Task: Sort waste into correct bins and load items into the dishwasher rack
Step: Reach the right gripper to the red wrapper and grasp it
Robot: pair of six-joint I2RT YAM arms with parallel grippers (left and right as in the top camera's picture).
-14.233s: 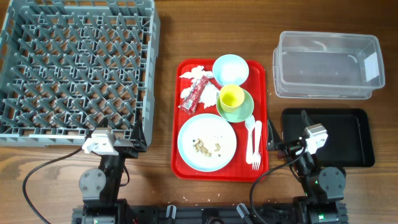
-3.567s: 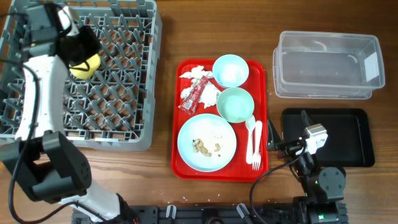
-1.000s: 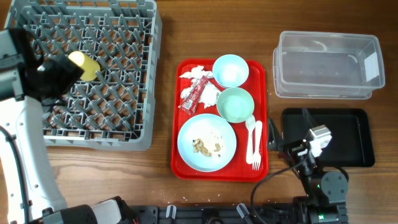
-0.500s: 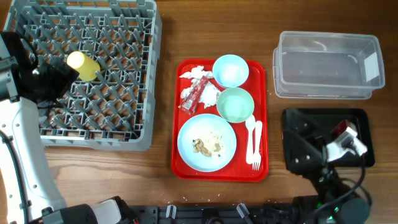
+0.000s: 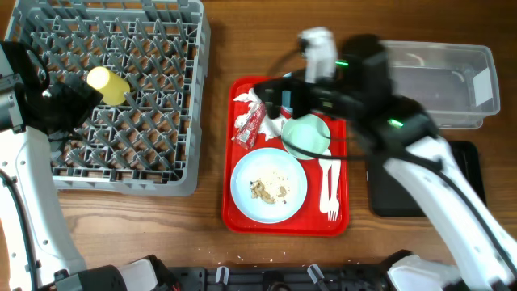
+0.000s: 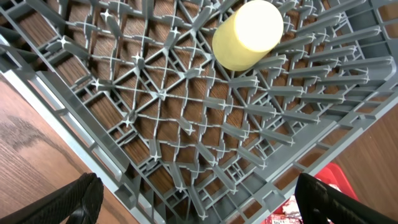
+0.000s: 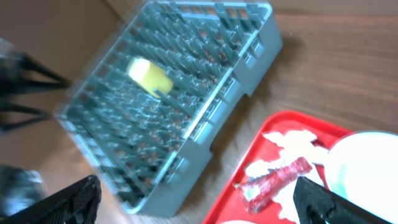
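Yellow cup (image 5: 107, 85) upside down among the pegs, far left in the grey rack (image 5: 197, 89). Left gripper (image 6: 199, 202) over the rack's left side, fingers spread wide, holding nothing. Right gripper (image 7: 199, 205) over the far-left corner of the red tray (image 5: 229, 178), likewise spread and empty, above napkins (image 7: 292, 144) and wrapper (image 5: 249, 125). Plate (image 5: 269, 184) with scraps, green bowl (image 5: 311, 137), fork (image 5: 332, 198) and spoon (image 5: 324, 174) on the tray.

Left gripper (image 6: 202, 199) and right gripper (image 7: 196, 205) hover, jaws wide apart.
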